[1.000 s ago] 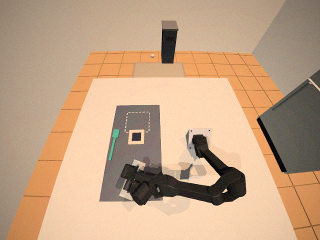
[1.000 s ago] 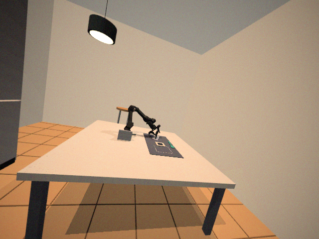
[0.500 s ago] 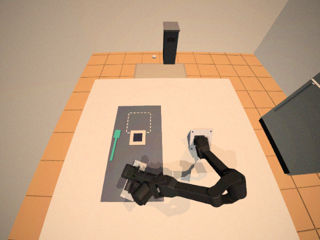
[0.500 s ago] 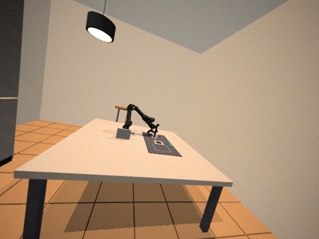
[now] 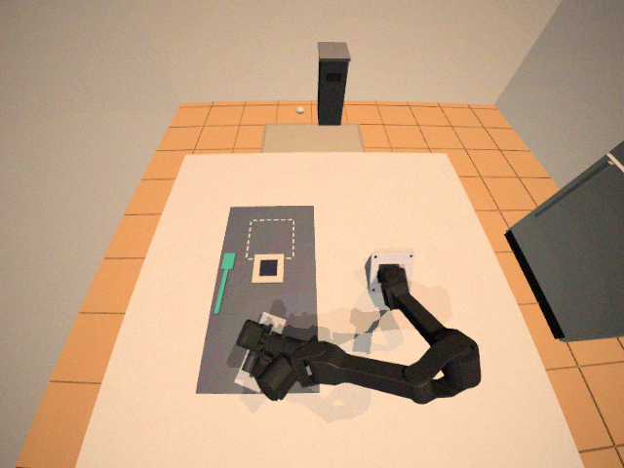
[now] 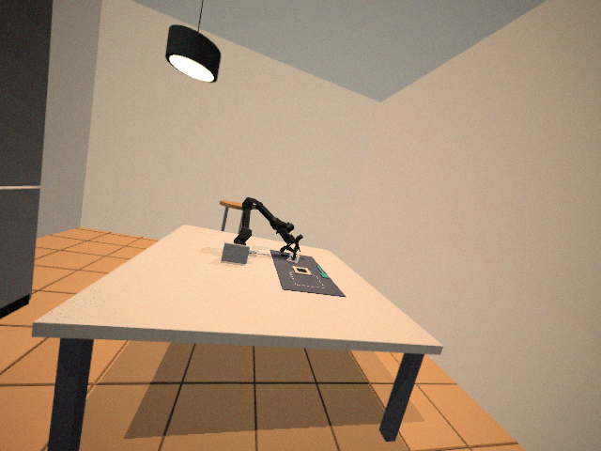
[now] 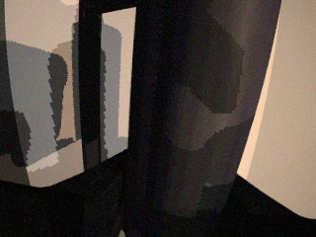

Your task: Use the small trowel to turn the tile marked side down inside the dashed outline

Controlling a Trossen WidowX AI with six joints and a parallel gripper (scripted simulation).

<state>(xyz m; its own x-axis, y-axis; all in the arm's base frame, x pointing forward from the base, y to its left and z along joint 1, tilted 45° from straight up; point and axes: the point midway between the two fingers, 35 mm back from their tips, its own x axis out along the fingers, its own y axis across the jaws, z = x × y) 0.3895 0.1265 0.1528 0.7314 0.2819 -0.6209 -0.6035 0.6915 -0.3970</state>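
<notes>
The trowel [image 5: 274, 321] [image 7: 207, 143] has a pale flat blade and a dark round handle; it is on the near part of the grey mat [image 5: 303, 242] [image 6: 284, 282]. My gripper [image 5: 255, 352] [image 6: 294, 256] [image 7: 172, 154] is shut on the trowel's handle, low over the mat; the arm hides much of the trowel in the top view. The tile [image 5: 268, 267] [image 6: 301, 270] lies flat, its dark square mark facing up. It sits just on the near side of the dashed outline [image 5: 293, 234], at or slightly over its near line. The contact between fingers and handle is partly hidden.
A green spatula-like tool [image 5: 225, 274] [image 6: 322, 272] lies along the mat's left edge in the top view, beside the tile. The arm's pale base [image 5: 407, 261] [image 6: 235, 253] stands on the table [image 5: 352, 191] [image 6: 169, 301] right of the mat. A lamp [image 6: 192, 54] hangs high above.
</notes>
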